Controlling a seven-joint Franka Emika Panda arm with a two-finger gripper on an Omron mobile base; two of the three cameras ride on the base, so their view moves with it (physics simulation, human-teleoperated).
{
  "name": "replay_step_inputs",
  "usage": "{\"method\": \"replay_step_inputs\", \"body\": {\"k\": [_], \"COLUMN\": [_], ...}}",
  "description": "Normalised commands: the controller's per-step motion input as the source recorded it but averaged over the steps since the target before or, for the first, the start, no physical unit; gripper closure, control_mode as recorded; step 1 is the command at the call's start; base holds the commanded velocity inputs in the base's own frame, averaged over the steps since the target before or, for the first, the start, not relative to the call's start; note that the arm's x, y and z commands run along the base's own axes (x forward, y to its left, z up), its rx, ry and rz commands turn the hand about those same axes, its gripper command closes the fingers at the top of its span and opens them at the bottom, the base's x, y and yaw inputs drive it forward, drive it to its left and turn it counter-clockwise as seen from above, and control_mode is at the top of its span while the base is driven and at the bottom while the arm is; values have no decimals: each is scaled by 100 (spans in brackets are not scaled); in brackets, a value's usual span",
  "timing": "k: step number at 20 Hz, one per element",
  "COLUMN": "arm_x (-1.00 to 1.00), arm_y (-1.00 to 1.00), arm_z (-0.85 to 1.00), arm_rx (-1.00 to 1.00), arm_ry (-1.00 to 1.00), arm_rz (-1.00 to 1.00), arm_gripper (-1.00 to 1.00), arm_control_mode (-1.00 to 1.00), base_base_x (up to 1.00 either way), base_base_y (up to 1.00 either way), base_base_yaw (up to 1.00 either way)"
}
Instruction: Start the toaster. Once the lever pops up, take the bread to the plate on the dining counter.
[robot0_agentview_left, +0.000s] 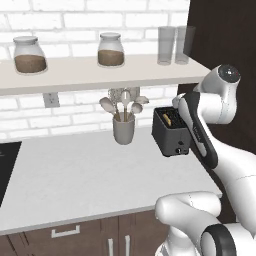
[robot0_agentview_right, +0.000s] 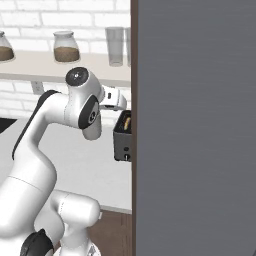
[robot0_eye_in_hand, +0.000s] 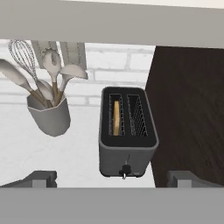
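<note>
Dark grey and boxy, the toaster (robot0_eye_in_hand: 127, 133) stands near the back right corner of the pale counter (robot0_agentview_left: 75, 175), close against a dark wooden panel (robot0_eye_in_hand: 192, 109) on its right. The bread (robot0_eye_in_hand: 116, 117) sits low in one of the two slots, on the side nearer the grey utensil cup (robot0_eye_in_hand: 48, 114) at the back edge. The end effector (robot0_eye_in_hand: 111, 177) hovers above and in front of the toaster, its fingers spread wide with nothing between them. By the look of it the task has barely begun: the lever by the small front knob appears pressed and the toaster started, so waiting, lifting the bread and carrying it off all remain.
</note>
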Motion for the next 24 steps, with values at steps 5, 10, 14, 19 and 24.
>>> {"method": "replay_step_inputs", "body": {"k": [5,10,14,19,24], "arm_x": [0,0,0,0,0], "arm_y": [0,0,0,0,0], "arm_z": [0,0,0,0,0], "arm_rx": [0,0,0,0,0], "arm_ry": [0,0,0,0,0], "arm_rz": [0,0,0,0,0], "arm_gripper": [-100,-100,-100,-100,-100], "arm_control_mode": [-100,-100,-100,-100,-100], "base_base_x": [0,0,0,0,0], "base_base_y": [0,0,0,0,0], "base_base_yaw": [0,0,0,0,0]}}
